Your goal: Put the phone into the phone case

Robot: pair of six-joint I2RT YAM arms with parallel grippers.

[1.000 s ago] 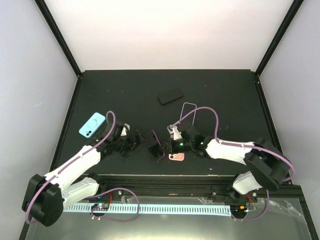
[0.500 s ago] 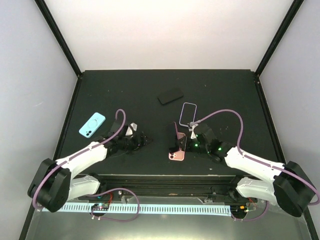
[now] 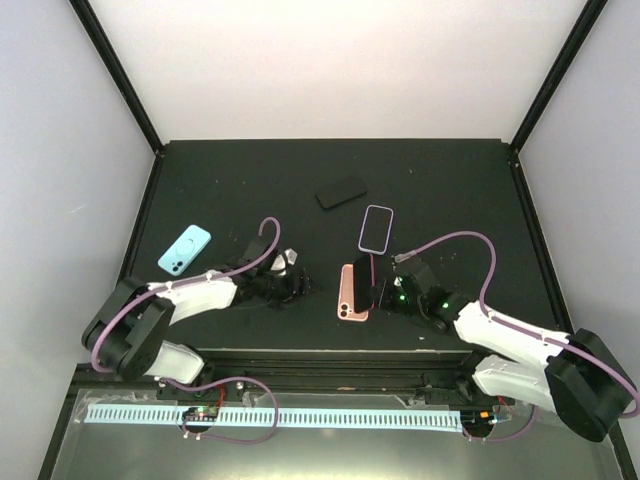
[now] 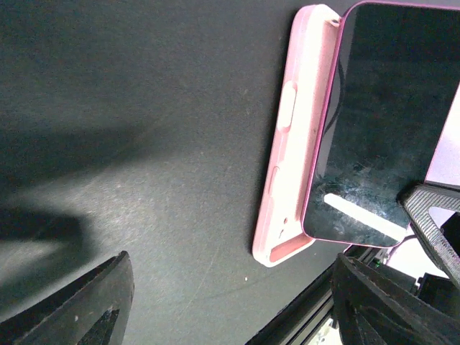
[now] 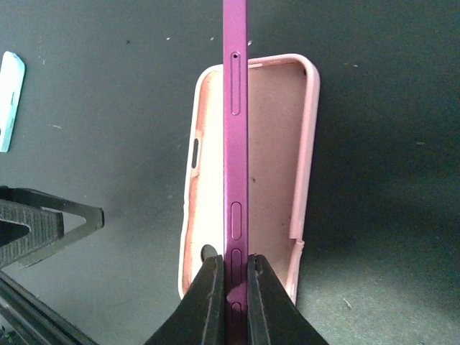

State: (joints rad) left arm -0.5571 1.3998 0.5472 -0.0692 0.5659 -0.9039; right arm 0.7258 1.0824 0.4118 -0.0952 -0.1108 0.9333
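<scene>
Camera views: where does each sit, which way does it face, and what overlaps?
Top external: above and behind the bases, looking down on the table; both arms, left gripper and right gripper show.
Left wrist: close over the table, facing the pink case and phone; its open fingers frame the bottom.
Right wrist: looks down past its fingers, shut on the phone held edge-up over the case.
Shared: all three see case and phone.

— What colour are the arms?
— White shells on the left arm (image 3: pixel 195 293) and right arm (image 3: pixel 510 335), with black joints.
— Cables?
— A purple cable (image 3: pixel 460 236) loops off each. The left gripper (image 4: pixel 230 259) has black wedge-shaped fingers (image 4: pixel 79 302), and green lights (image 3: pixel 400 297) glow on the right wrist.
</scene>
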